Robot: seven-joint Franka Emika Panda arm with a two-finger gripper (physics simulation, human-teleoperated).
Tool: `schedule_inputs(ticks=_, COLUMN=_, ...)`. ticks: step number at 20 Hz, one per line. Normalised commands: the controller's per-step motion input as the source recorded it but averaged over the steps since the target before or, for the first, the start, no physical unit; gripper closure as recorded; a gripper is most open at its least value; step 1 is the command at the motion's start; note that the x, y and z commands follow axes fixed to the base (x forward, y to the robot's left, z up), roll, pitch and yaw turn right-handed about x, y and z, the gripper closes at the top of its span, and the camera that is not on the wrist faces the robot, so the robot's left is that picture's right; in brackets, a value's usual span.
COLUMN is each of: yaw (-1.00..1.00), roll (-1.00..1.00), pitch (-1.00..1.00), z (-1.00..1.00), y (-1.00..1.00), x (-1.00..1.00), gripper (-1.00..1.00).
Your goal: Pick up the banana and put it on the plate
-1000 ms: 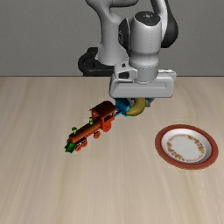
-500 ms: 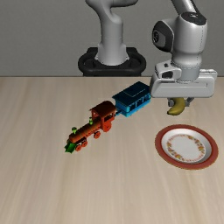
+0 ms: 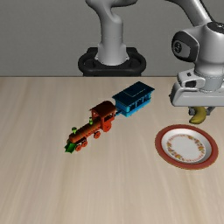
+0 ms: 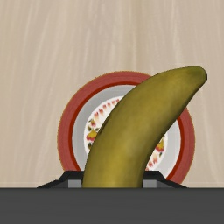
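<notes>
1. Yellow-green banana [image 4: 144,122] sits between the jaws, and the jaws are closed tight on it from both sides.
2. The gripper [image 3: 199,108] holds the banana up in the air, off the wooden table [image 3: 44,184].
3. One end of the banana is tucked in the jaws. The rest curves out past them.
4. The plate [image 3: 161,143] lies flat on the table, right under the jaws. It has a red rim and a white middle with little coloured spots.
5. In the wrist view the banana hides the middle of the plate, and the red rim peeks out on both sides of the jaws.
6. The banana hangs just above the plate and does not touch it.
7. A toy train [image 3: 87,129] stands on the table, well away from the jaws.
8. Its blue wagon [image 3: 134,99] is the part nearest the jaws, and the red engine is farther off.
</notes>
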Motion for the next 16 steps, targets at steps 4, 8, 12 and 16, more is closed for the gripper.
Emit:
schedule_inputs(ticks=4, yaw=0.00, roll=0.00, pitch=0.00, z=-1.00, y=0.00, x=0.00, gripper=1.00)
schedule_inputs(ticks=8, yaw=0.00, roll=0.00, pitch=0.00, z=-0.75, y=0.00, x=0.00, gripper=-1.00)
schedule_inputs(ticks=12, yaw=0.00, roll=0.00, pitch=0.00, z=0.00, y=0.00, x=0.00, gripper=-1.00)
schedule_inputs(ticks=16, yaw=0.00, roll=0.00, pitch=0.00, z=0.00, y=0.00, x=0.00, gripper=-1.00)
